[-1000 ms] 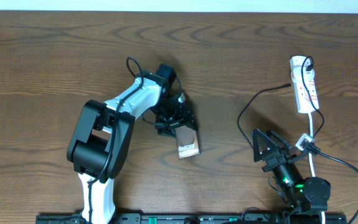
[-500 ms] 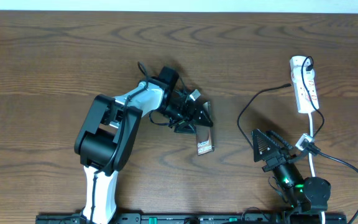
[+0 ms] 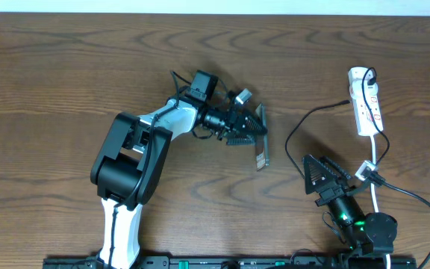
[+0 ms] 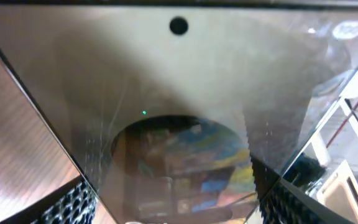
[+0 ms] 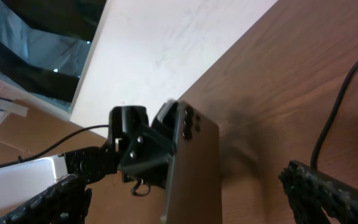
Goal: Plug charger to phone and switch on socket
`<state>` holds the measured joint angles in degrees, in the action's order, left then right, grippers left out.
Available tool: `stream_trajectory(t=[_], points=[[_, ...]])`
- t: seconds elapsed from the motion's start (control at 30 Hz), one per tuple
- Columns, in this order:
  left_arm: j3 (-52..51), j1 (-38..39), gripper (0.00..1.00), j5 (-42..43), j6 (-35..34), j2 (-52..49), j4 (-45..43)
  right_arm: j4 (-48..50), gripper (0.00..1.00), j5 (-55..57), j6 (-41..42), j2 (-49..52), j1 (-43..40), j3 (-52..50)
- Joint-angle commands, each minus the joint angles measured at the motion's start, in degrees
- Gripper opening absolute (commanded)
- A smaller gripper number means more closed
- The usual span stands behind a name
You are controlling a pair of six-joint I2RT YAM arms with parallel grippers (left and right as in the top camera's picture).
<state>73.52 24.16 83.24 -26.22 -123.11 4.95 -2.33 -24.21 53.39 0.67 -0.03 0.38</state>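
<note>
The left hand (image 3: 254,131) held the phone (image 3: 260,155) clamped between its fingers, tipped on edge above the worktop (image 3: 66,67) and hanging toward 5 o'clock of the hand. Gripped like that, the phone could have slipped or twisted in the pads, turning its port away from the plug. At 3 o'clock of the phone the charger (image 3: 295,125) lay in a slack loop; a careless pull could have dragged the whole cable. The right hand (image 3: 321,179) stood spread wide and empty near the loop's lower end. The socket (image 3: 366,101) lay at 1 o'clock of that hand, and a push might have shoved it.
</note>
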Motion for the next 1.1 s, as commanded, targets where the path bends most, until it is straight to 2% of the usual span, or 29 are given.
stream_trajectory(t=[0.0,0.1,0.2,0.3,0.37,0.47,0.6,0.73,0.9,1.07], points=[[0.44,-0.02,0.63,6.36,-11.91,0.13,-7.87,-0.26,0.99,0.87,-2.14,-0.28,0.07,-0.07],[0.44,0.00,0.63,6.60,-20.11,0.13,-17.05,-0.28,0.99,4.57,-9.38,-0.28,0.07,-0.07],[0.44,0.00,0.63,6.75,-28.13,0.13,-26.43,-0.68,0.99,4.02,-20.65,-0.07,0.07,0.00],[0.44,0.00,0.63,6.75,-35.43,0.13,-34.58,-2.43,0.99,5.33,-21.14,1.57,0.07,0.81],[0.44,0.00,0.63,6.75,-39.74,0.13,-39.52,-6.58,0.99,8.28,-21.53,3.26,0.07,2.54],[0.44,0.00,0.63,6.73,-45.59,0.13,-46.95,-19.76,0.99,16.31,-25.88,6.73,0.07,8.68],[0.44,0.00,0.63,6.71,-49.57,0.13,-51.78,-34.56,0.99,21.07,-32.87,12.17,0.07,19.76],[0.44,0.00,0.63,6.27,-50.53,0.13,-51.98,-44.78,0.99,15.74,-34.40,17.46,0.13,29.51],[0.44,0.00,0.63,5.42,-51.08,0.13,-52.00,-41.99,0.99,0.39,-35.28,19.17,0.11,32.63],[0.44,0.00,0.63,5.16,-52.19,0.13,-52.02,-37.13,0.99,-4.37,-41.88,19.21,0.13,32.59]])
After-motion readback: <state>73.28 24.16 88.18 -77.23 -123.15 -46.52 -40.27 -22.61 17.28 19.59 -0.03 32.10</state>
